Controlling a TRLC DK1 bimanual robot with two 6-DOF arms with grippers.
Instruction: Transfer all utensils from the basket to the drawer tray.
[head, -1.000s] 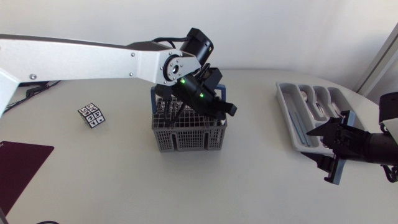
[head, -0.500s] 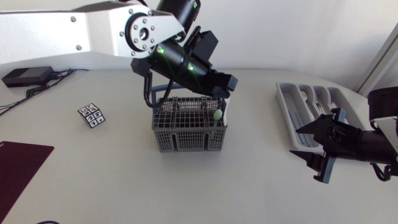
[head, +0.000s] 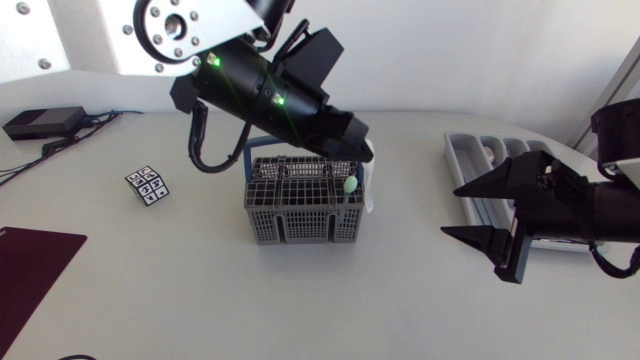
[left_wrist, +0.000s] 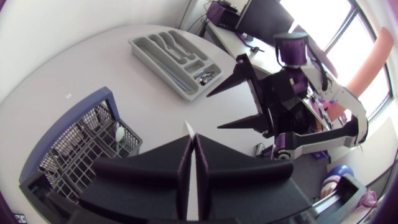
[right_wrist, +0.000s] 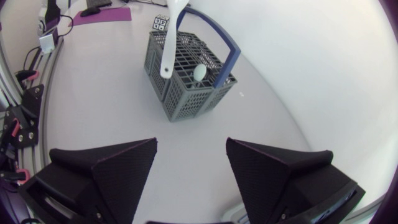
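A grey wire basket (head: 300, 205) with a blue handle stands mid-table. My left gripper (head: 362, 150) hangs over its right end, shut on a thin white utensil (head: 370, 188) that dangles beside the basket's right wall. In the left wrist view the white utensil (left_wrist: 189, 130) sticks out between the closed fingers (left_wrist: 183, 163), above the basket (left_wrist: 81, 149). A pale green spoon (head: 350, 185) stands in the basket. The grey drawer tray (head: 478, 152) lies at the right, holding several utensils. My right gripper (head: 478, 210) is open and empty, in front of the tray. The right wrist view shows basket (right_wrist: 186, 81), white utensil (right_wrist: 168, 43) and green spoon (right_wrist: 200, 72).
A small black-and-white cube lies left of the basket. A dark maroon mat (head: 35, 262) sits at the front left corner, and a black box (head: 42, 122) with cables at the back left.
My left arm has risen out of the basket, lifting the white utensil with it. My right gripper has moved left, away from the tray, and its fingers have spread wider.
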